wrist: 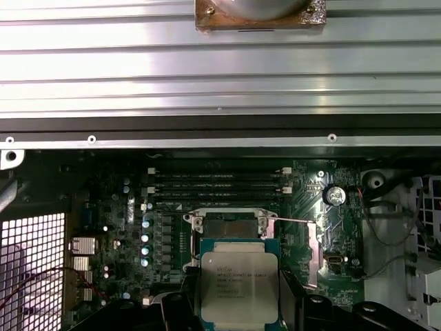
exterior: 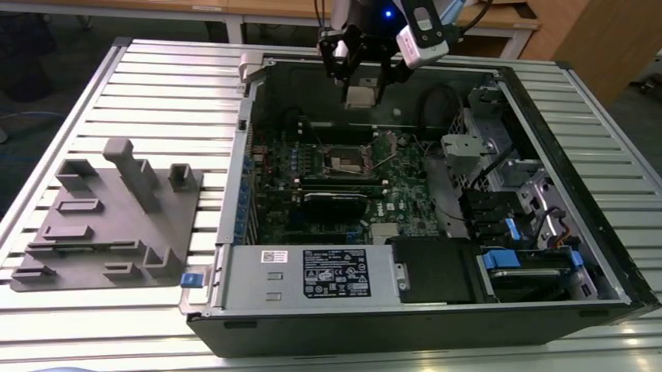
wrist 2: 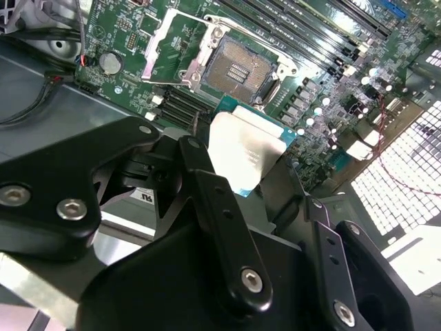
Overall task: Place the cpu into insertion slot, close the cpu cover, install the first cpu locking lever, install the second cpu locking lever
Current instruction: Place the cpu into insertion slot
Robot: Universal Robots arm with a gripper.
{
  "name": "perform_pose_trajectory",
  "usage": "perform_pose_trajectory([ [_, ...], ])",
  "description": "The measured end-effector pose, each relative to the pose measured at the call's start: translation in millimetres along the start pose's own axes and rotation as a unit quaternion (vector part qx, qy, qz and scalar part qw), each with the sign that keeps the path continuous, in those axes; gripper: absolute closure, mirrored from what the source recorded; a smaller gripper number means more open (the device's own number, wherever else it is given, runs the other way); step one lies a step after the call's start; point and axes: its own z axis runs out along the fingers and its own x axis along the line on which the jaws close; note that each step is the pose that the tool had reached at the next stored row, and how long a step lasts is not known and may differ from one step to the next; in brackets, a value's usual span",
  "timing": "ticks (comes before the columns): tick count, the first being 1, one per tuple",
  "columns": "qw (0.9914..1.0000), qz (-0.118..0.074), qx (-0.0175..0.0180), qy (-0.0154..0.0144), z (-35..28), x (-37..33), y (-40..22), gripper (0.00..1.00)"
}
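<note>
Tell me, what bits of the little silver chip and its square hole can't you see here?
The cpu: in the first wrist view, one edge is cut off by the picture's border.
The insertion slot: in the first wrist view, the cpu hides part of it.
The slot's pins: too small to tell in the exterior view.
Where the tool grips the cpu: in the second wrist view, the tool's black links hide it.
</note>
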Motion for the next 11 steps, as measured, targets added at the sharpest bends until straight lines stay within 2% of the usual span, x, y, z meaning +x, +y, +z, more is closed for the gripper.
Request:
perform_pose_trajectory([
  [11,1.0,0.0,-0.0001,0.0,3.4,-0.1,-0.3,0.46],
])
